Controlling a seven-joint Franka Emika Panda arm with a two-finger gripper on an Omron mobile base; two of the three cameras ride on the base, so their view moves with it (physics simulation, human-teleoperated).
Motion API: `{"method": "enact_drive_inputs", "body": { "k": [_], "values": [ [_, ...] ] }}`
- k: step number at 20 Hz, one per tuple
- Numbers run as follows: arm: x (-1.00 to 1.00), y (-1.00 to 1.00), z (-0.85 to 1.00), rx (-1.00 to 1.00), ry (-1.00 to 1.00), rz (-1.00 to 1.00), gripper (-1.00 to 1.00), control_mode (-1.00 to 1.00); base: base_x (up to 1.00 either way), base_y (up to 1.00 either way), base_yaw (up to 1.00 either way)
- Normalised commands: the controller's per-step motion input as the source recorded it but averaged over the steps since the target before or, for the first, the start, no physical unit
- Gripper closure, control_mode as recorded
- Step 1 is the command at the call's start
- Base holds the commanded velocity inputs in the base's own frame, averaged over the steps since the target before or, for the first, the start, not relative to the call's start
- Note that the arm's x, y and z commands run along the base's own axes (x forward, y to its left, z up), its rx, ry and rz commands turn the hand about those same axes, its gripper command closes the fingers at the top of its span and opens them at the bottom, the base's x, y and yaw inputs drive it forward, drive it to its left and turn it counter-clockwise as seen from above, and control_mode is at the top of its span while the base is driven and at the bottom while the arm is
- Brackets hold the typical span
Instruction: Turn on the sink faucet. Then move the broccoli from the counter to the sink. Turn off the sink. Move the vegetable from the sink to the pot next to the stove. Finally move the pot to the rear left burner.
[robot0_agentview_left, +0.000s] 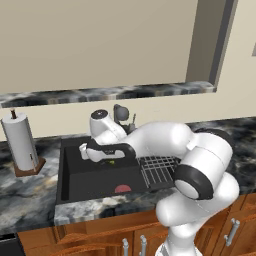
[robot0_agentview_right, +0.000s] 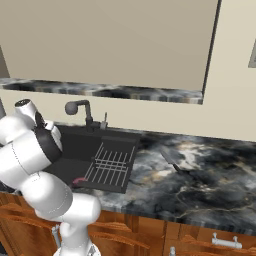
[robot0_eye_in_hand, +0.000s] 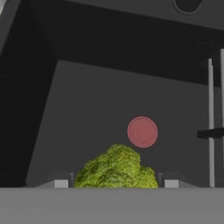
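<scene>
From the left base view I have the pincer (robot0_agentview_left: 111, 159) hanging over the sink (robot0_agentview_left: 100, 177), from the right the faucet (robot0_agentview_right: 80, 107) stands behind it, and the hand view shows the pincer gripping the broccoli (robot0_eye_in_hand: 116, 170) above the drain (robot0_eye_in_hand: 142, 131), ready to carry to the pot.

A kitchen here: dark sink (robot0_agentview_left: 70, 175) with faucet (robot0_agentview_right: 80, 110), marble counter (robot0_agentview_right: 200, 175), wood cabinets (robot0_agentview_right: 150, 240), paper towel roll (robot0_agentview_left: 20, 142).
</scene>
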Motion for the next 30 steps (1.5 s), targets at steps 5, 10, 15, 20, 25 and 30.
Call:
{"method": "enact_drive_inputs", "body": {
  "k": [5, 10, 15, 20, 25, 30],
  "values": [
    [0.00, 0.00, 0.00, 0.00, 0.00, 0.00, 1.00, -1.00, 0.00, 0.00, 0.00],
    [-0.17, 0.00, 0.00, 0.00, -0.09, 0.07, 1.00, 1.00, -0.07, 0.00, 0.03],
    [0.00, 0.00, 0.00, 0.00, 0.00, 0.00, 1.00, 1.00, -0.29, 0.05, 0.23],
    [0.00, 0.00, 0.00, 0.00, 0.00, 0.00, 1.00, 1.00, -0.11, 0.21, 0.31],
    [0.00, 0.00, 0.00, 0.00, 0.00, 0.00, 1.00, 1.00, 0.00, 0.36, 0.32],
    [0.00, 0.00, 0.00, 0.00, 0.00, 0.00, 1.00, 1.00, -0.07, 0.36, 0.33]
  ]
}}
